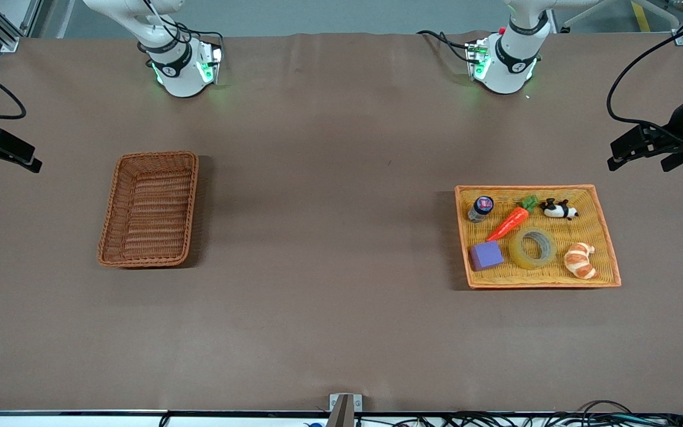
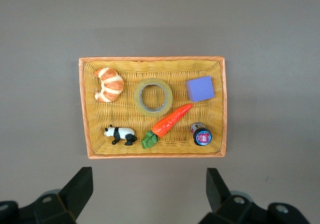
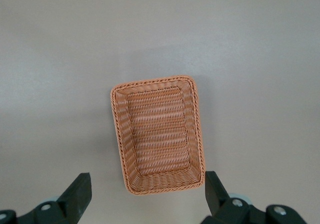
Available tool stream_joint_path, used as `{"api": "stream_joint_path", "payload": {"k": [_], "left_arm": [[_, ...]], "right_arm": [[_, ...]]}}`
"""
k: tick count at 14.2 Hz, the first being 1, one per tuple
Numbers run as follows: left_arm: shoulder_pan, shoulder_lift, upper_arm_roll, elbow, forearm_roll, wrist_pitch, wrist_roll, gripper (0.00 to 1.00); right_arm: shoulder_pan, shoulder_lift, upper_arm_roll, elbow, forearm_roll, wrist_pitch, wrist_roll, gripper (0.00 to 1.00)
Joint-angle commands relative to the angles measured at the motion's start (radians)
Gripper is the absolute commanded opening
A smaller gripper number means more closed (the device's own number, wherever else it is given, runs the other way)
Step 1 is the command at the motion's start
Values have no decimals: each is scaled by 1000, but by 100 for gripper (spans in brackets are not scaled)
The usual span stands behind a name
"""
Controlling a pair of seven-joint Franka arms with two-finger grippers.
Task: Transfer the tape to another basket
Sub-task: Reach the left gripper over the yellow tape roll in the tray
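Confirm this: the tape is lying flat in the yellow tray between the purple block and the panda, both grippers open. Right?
Not quite. The tape lies flat in the yellow tray between the purple block and the croissant, not the panda, as the front view shows. The rest holds.

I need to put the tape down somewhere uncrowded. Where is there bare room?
The basket holds nothing, and bare table runs between it and the tray. The tray is crowded: tape lies between purple block, carrot and croissant.
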Motion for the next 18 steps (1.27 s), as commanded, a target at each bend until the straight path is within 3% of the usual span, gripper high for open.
{"api": "stream_joint_path", "payload": {"k": [1,8,14,18], "left_arm": [[0,-12,3,-12,-9,2,-1,100],[33,43,2,-32,-8,45,16,99],[56,263,0,-67,-6,214,22,100],[53,365,-1,-173,-6,417,61,100]], "right_arm": [[3,-9,-4,-9,0,7,9,100],[0,-9,-4,-10,0,5,10,100],[-2,-7,-5,-9,0,11,9,100],[0,-9,-4,-10,1,10,9,100]]}}
